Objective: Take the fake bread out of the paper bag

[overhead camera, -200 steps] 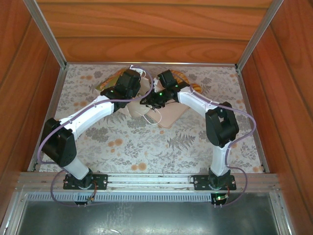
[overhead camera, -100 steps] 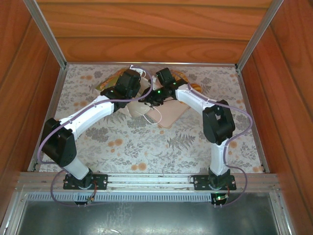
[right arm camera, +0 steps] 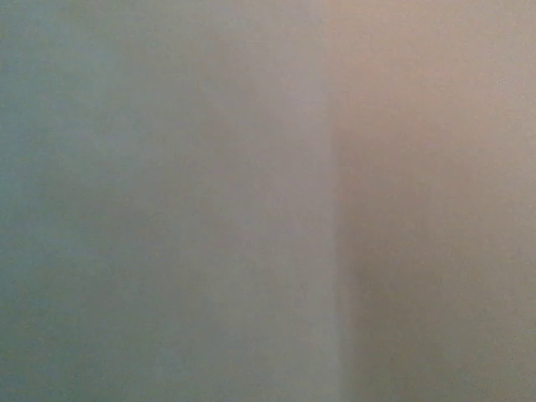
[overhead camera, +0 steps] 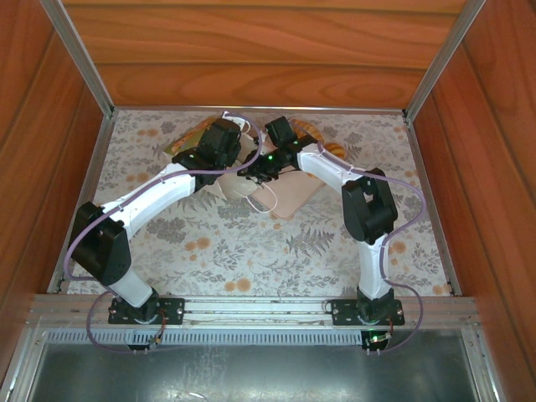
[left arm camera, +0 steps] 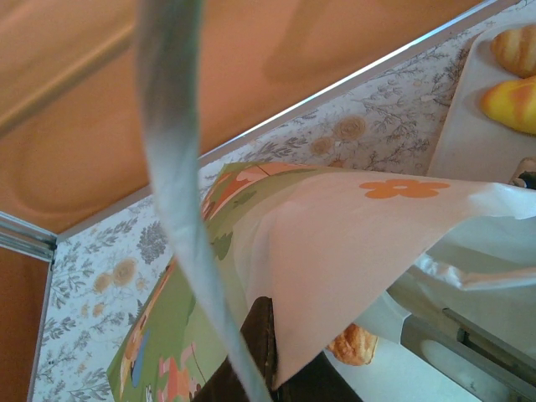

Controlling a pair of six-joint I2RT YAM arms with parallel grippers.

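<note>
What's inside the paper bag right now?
One golden roll peeks out below the white side of the paper bag. The paper covers everything else, so I cannot tell whether more bread is in there.

I see the white, green-printed paper bag (left arm camera: 335,251) far centre, flap raised, one golden roll (left arm camera: 356,345) beneath, two more rolls (left arm camera: 512,105) to its right.

Top external: high above the paper bag (overhead camera: 228,193), facing down. Left wrist: right against the same bag (left arm camera: 335,251). Right wrist: blurred close-up.
</note>
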